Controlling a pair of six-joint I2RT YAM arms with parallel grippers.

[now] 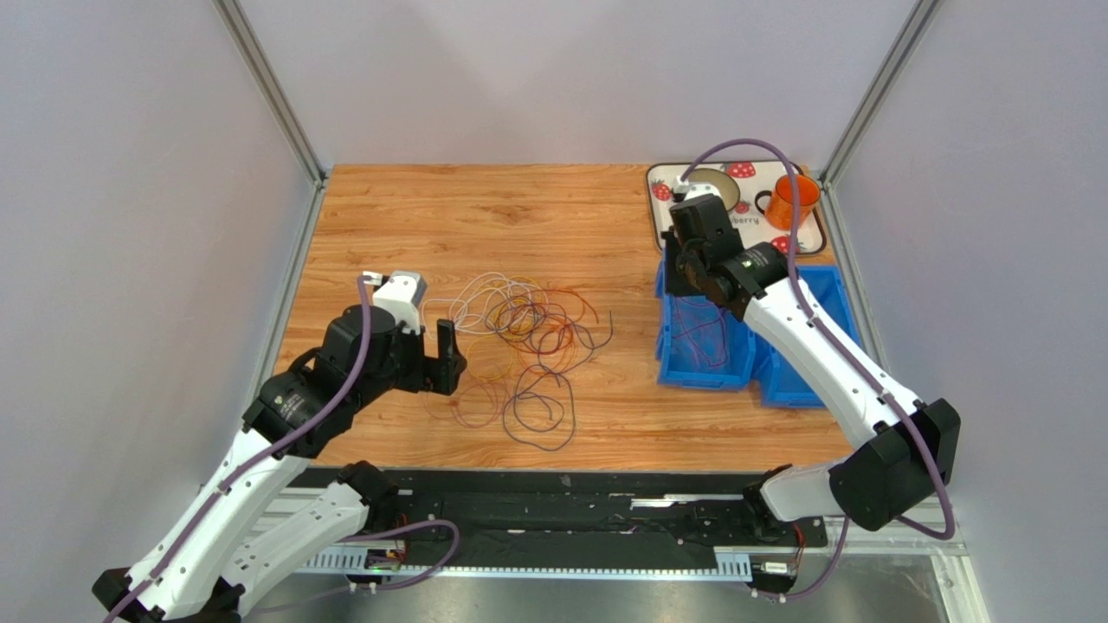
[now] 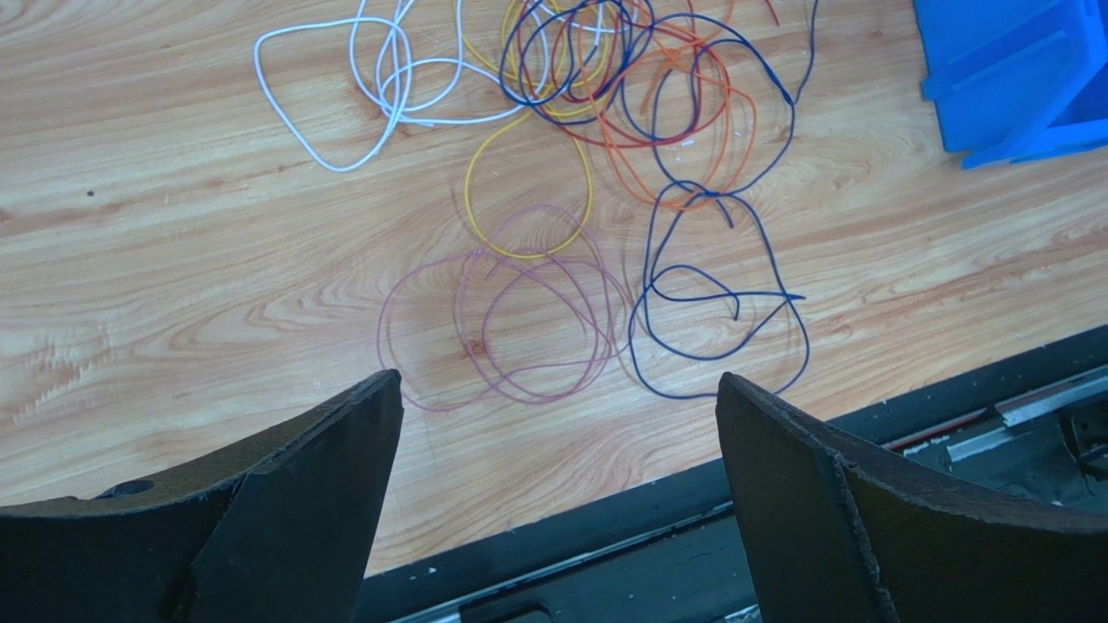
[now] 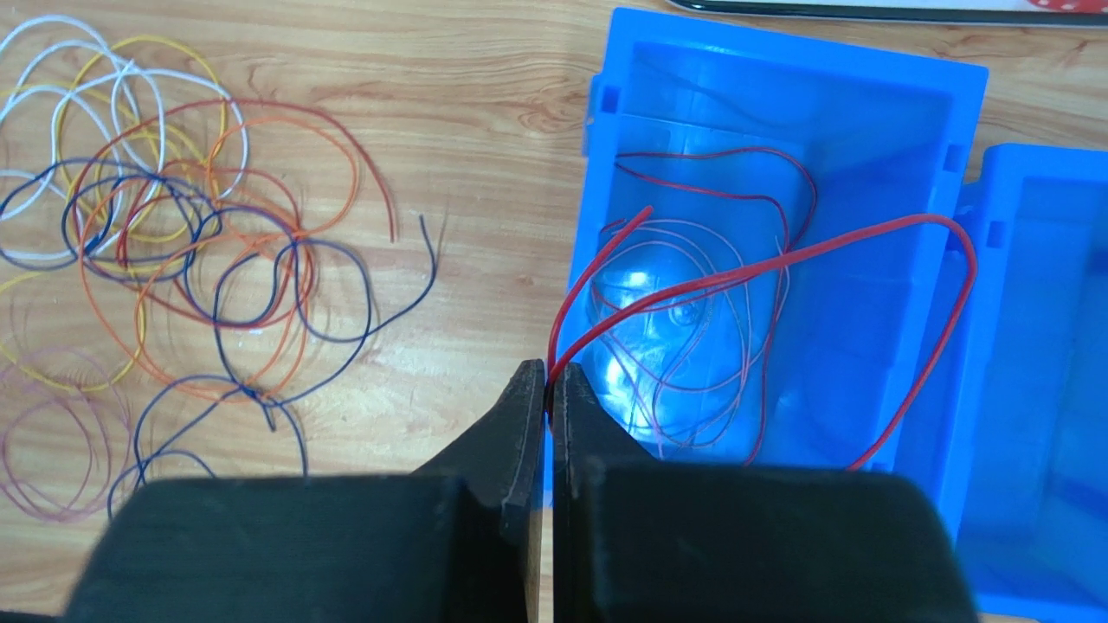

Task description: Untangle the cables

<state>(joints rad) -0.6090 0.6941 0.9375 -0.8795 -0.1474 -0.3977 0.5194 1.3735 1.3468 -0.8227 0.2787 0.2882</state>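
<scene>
Right claw is pinched shut on a red cable, gripped near one end. The rest of that cable arcs out over the blue bin. I cannot tell whether it touches the floor of the bin, where a few thinner reddish wires already lie. Left claw has its jaws spread wide with nothing between them, and hovers above the wood at roughly 8 o'clock of the pile. The remaining cables lie mid-table, with the bin off at their 3 o'clock. Within the pile, white loops sit toward 10 o'clock, a pale purple coil and a dark blue one toward 6 o'clock, and yellow and orange are interlaced through the middle.

Risks as I judge them:
- The red cable's far bend sits close to the wall shared with the second bin. If released from here it could spring across that wall or spill out over the rim rather than settle inside.
- The wires already in the bin could snag the new one and form a fresh knot.
- The purple and dark blue loops overlap at their edges, and the middle is badly crossed. If the left claw closes on more than one strand, a lift would drag the whole clump and tighten the crossings.
- The thin wires lie flat on the wood, so a pinch could miss or slip.
</scene>
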